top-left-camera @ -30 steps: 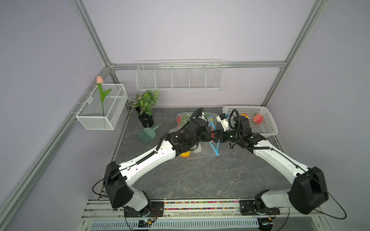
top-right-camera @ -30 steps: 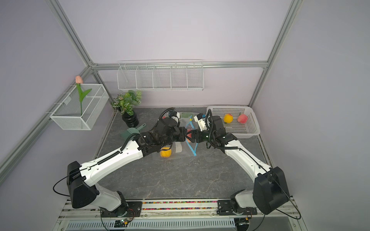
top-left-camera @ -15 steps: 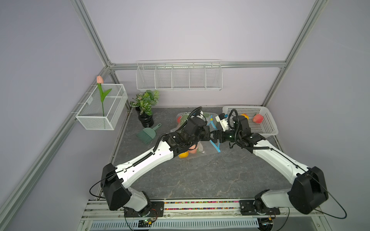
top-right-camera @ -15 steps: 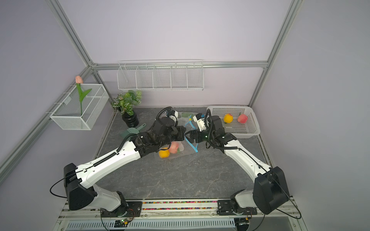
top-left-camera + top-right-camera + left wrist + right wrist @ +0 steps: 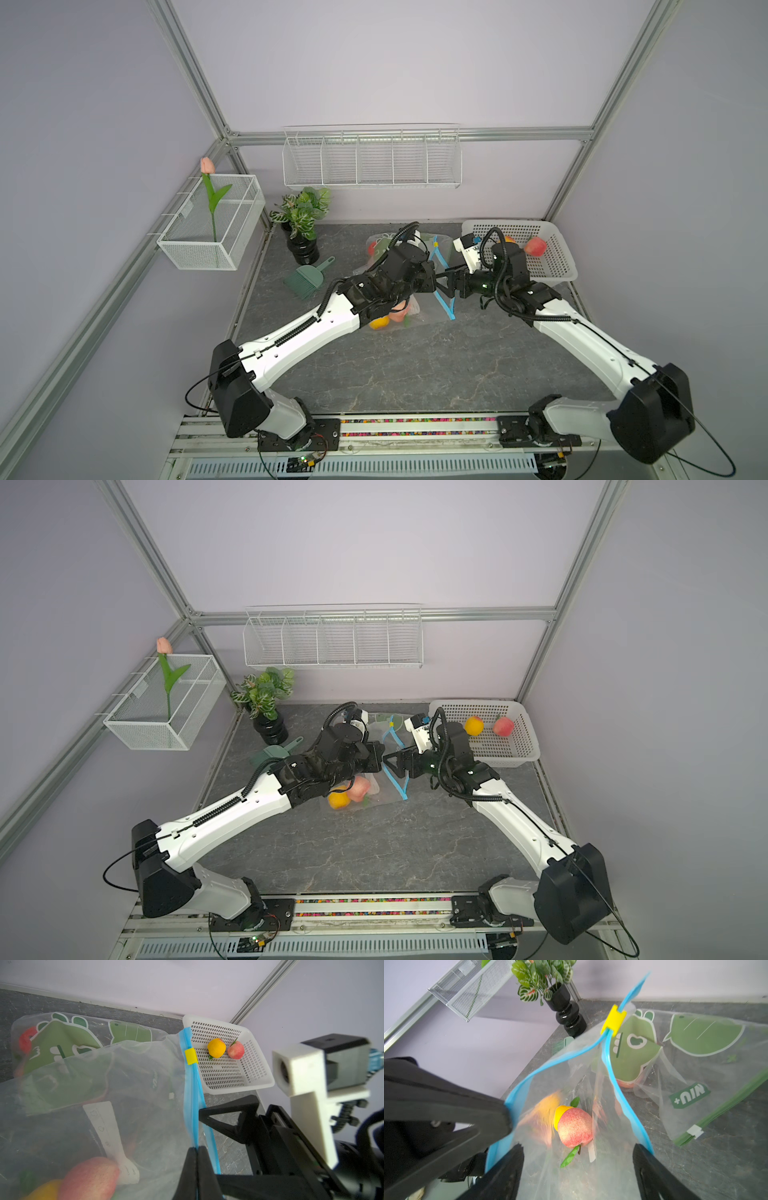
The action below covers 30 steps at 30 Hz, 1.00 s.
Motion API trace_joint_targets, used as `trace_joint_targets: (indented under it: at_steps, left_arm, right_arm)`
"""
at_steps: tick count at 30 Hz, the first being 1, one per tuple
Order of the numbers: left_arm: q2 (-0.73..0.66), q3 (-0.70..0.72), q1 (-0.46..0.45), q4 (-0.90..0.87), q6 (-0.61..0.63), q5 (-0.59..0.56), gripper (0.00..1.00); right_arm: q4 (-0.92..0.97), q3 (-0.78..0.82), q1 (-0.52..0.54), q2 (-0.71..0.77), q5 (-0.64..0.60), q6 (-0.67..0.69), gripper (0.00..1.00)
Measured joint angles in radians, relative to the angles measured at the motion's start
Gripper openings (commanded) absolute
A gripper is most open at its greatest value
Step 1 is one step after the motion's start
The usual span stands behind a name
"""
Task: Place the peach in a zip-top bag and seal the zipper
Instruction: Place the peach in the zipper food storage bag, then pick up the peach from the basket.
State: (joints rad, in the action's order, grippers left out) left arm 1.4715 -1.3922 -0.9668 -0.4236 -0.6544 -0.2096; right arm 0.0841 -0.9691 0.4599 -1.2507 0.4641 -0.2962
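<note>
Where the arms meet: clear zip-top bag with a blue zipper strip, mouth gaping, one lip lifted, body resting on the grey desk.
left tool: jaws pinched tight on one blue lip of the bag mouth.
right tool: jaws spread wide at the mouth, clamping nothing; one fingertip touches the opposite blue lip.
peach: inside the bag, deep toward its bottom, leaf end facing the mouth, touching a yellow fruit also in the bag.
slider: yellow, parked at the far end of the zipper; both lips split apart from it.
second bag: green-printed, flat on the desk just behind; reddish fruit inside.
basket: white, perforated, beside the right arm; holds an orange-yellow fruit and a second peach, a small gap between them.
</note>
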Motion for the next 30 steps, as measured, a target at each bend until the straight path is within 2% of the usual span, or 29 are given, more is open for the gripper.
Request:
trace_joint_targets:
  at_steps: [7,13,16,22,30]
  left_arm:
    - [0.0,0.006,0.0,0.0,0.0,-0.004,0.0]
    - [-0.002,0.01,0.0,0.0,0.0,-0.009,0.0]
    - [-0.005,0.012,0.0,-0.001,0.0,-0.013,0.0]
    - [-0.017,0.022,0.0,0.0,0.0,-0.023,0.0]
    - [-0.021,0.023,0.0,-0.002,0.004,-0.029,0.0]
  right_arm:
    - [-0.037,0.066,0.0,0.144,-0.169,0.017,0.85]
    - [-0.013,0.067,-0.01,0.229,-0.419,0.029,0.86]
    - [0.032,0.065,-0.052,0.237,-0.52,0.028,0.86]
    - [0.132,0.018,-0.21,0.146,-0.579,0.032,0.86]
    - [0.193,-0.145,-0.402,-0.105,-0.534,0.053,0.86]
